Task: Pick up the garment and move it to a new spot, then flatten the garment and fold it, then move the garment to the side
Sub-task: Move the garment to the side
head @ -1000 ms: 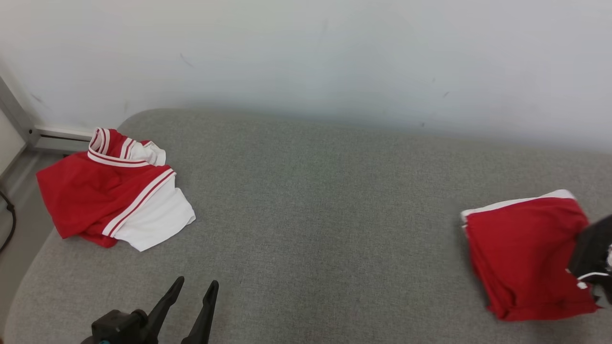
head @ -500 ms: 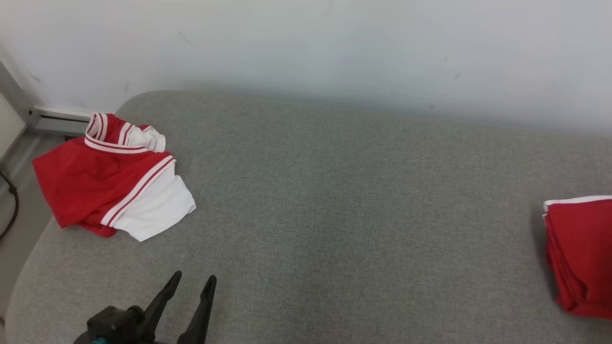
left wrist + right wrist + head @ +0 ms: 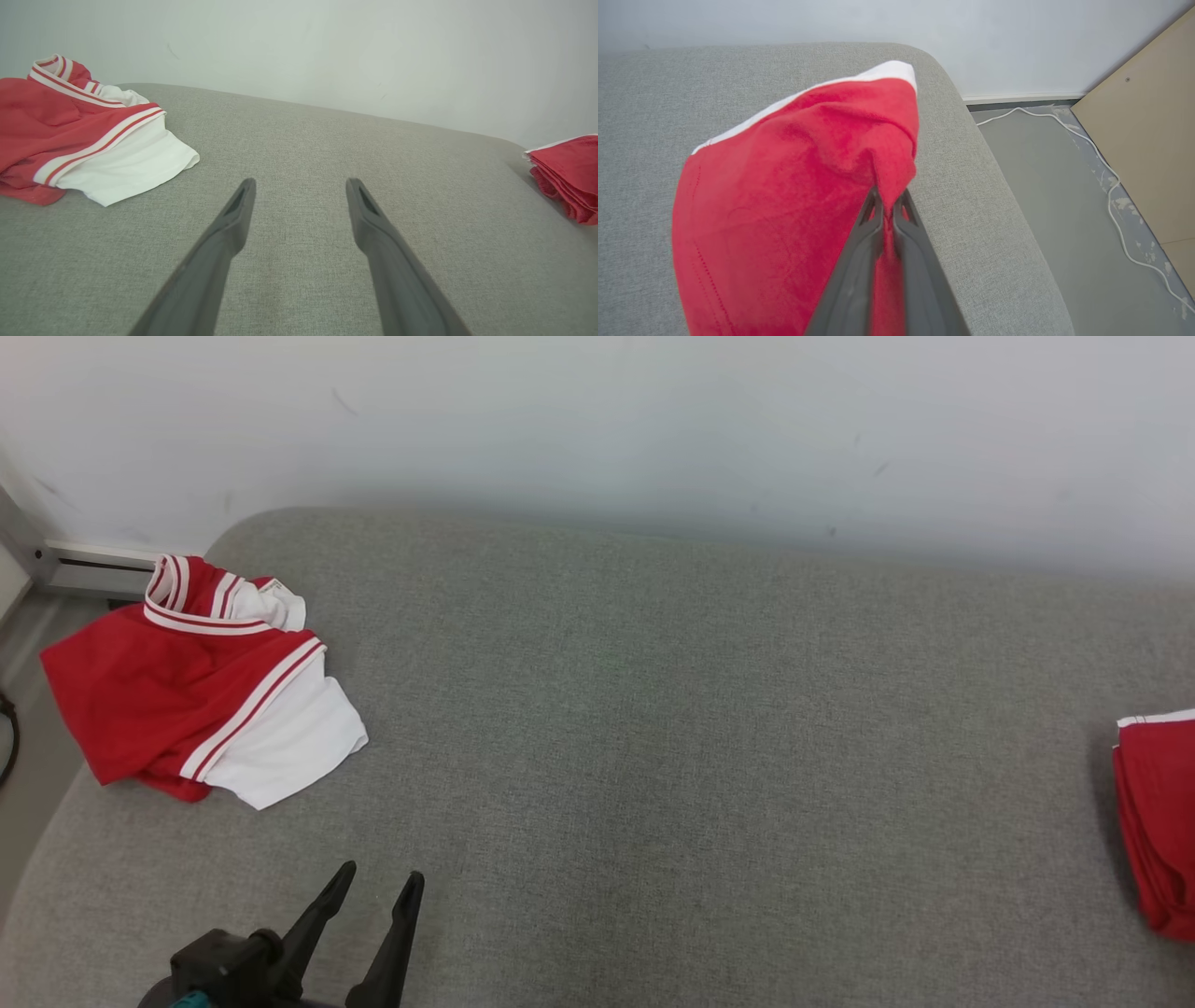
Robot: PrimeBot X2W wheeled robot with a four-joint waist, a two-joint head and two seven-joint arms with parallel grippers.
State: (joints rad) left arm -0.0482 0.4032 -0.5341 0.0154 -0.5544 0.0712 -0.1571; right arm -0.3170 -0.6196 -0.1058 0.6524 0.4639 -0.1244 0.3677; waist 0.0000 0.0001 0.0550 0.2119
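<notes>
Right wrist view: the right gripper clamps the folded red fabric garment, at the end of the grey woven cushion. Pulled by this one pinch, the folds may open or slide off. The left gripper stands wide, empty.

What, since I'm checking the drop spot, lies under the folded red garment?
Grey cushion shows beside the folded red garment; whatever lies directly beneath is covered by the cloth.

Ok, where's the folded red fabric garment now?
The folded red garment is at the grey cushion's right end in the head view, pinched by the shut right gripper.
</notes>
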